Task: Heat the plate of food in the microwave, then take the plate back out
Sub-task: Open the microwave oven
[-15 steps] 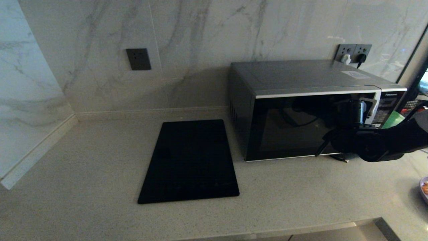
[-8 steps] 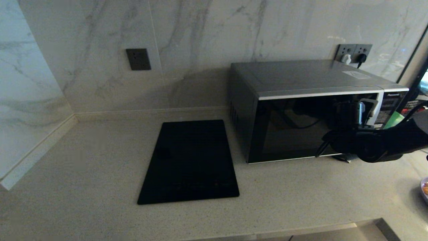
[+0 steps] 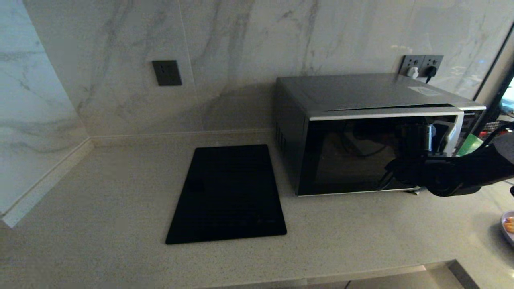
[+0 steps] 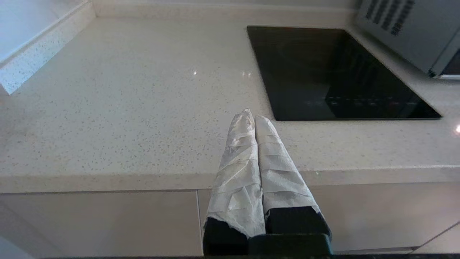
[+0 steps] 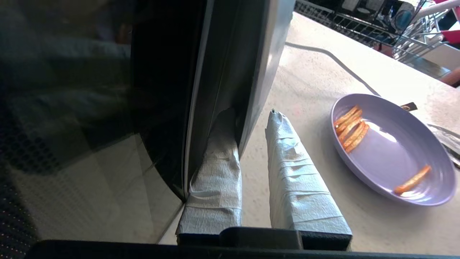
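Observation:
The silver-grey microwave (image 3: 361, 90) stands at the back right of the counter, its dark glass door (image 3: 349, 156) ajar at the right edge. My right gripper (image 5: 251, 113) is at that edge, open. One taped finger (image 5: 219, 162) is hooked behind the door's silver strip (image 5: 258, 72) and the other stays outside it. In the head view the right gripper (image 3: 437, 146) shows in front of the door's right side. The lavender plate (image 5: 395, 154) of orange food sticks (image 5: 351, 127) lies on the counter to the right of the microwave, its rim (image 3: 509, 228) at the picture's edge. My left gripper (image 4: 253, 117) is shut and idle off the counter's front edge.
A flat black panel (image 3: 229, 192) lies on the counter left of the microwave. Wall sockets (image 3: 421, 64) with plugs sit behind it. A green item (image 3: 470, 144) and a wire rack (image 5: 377, 21) stand to the right, and a cable (image 5: 334, 61) runs across the counter there.
The microwave door's right edge has swung a little forward, and a dark gap now shows along its top. My right gripper has come back slightly with it.

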Motion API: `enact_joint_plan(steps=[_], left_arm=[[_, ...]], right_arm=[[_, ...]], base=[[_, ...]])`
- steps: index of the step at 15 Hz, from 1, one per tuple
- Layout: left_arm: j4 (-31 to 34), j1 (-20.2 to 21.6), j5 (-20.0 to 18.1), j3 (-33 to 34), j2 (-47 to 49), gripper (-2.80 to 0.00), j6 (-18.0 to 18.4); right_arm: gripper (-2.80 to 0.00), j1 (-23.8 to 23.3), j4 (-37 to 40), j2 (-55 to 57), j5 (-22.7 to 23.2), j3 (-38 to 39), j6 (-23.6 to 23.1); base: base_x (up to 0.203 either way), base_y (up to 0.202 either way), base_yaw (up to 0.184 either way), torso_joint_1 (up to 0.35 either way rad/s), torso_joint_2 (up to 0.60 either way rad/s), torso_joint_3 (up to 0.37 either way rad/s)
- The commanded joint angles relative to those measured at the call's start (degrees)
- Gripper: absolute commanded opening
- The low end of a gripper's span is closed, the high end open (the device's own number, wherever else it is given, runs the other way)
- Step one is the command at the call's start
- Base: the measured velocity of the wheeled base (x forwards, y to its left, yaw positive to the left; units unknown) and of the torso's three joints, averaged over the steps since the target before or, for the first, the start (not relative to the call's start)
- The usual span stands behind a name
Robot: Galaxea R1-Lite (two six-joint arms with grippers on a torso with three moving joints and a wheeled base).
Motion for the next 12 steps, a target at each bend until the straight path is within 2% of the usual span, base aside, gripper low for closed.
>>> enact_joint_plan(steps=[1, 12], left_arm=[[0.1, 0.0, 0.0, 0.0, 0.0, -2.80, 0.0], [0.0, 0.0, 0.0, 0.0, 0.0, -2.80, 0.0]], right_arm=[[-2.80, 0.6, -0.4, 0.1, -1.0, 0.1, 0.5], [-2.80, 4.1, -0.4, -6.0, -0.7, 7.6, 1.6]], base=[[0.000, 0.000, 0.000, 0.000, 0.00, 0.000], [0.000, 0.000, 0.000, 0.000, 0.00, 0.000]])
